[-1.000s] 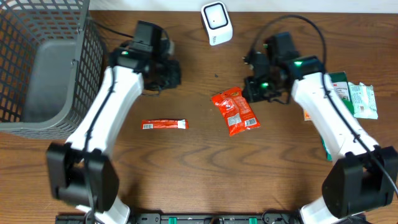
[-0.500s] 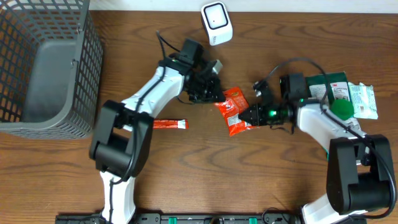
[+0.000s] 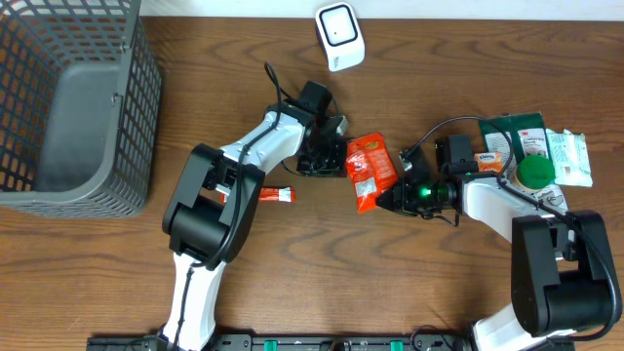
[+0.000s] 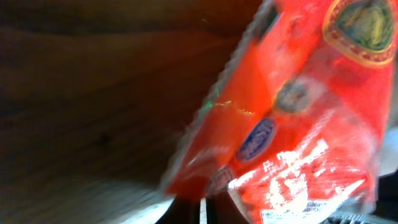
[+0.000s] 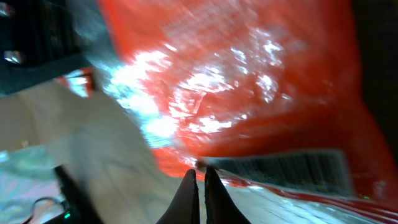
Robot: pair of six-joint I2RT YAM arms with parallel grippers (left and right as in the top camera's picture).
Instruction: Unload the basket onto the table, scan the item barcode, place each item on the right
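The wooden surface point(image 3: 292, 283) is seen from above, with the white scanner point(image 3: 339, 36) parked at its far edge, so everything here is placed off that. A grey mesh basket point(image 3: 68, 97) is set well off to the scanner's left. The left arm point(image 3: 255, 148) and right arm point(image 3: 492, 200) are both reached in toward one spot a little robot-side of the scanner. A heap of green and white packs point(image 3: 541, 146) is piled off to the scanner's right.

The red snack packet point(image 3: 371, 171) is found at that spot, slightly right of the scanner's line. The left jaws are shut and pressed against the packet's left edge. The right jaws are closed too, with their tips at its lower right corner. Whether a thin bit of film is actually pinched by either can't be told tbh, the wrist views are way too blurry. What looks like a barcode strip point(image 5: 280, 167) is made out up close. A small red stick sachet point(image 3: 276, 195) is lying to the scanner's left, further out, untouched.

Progress-wise, not much can be counted as done. The packet is reached, but it isn't presented to the scanner yet. It needs to be lifted, turned barcode-first toward the scanner, and read.
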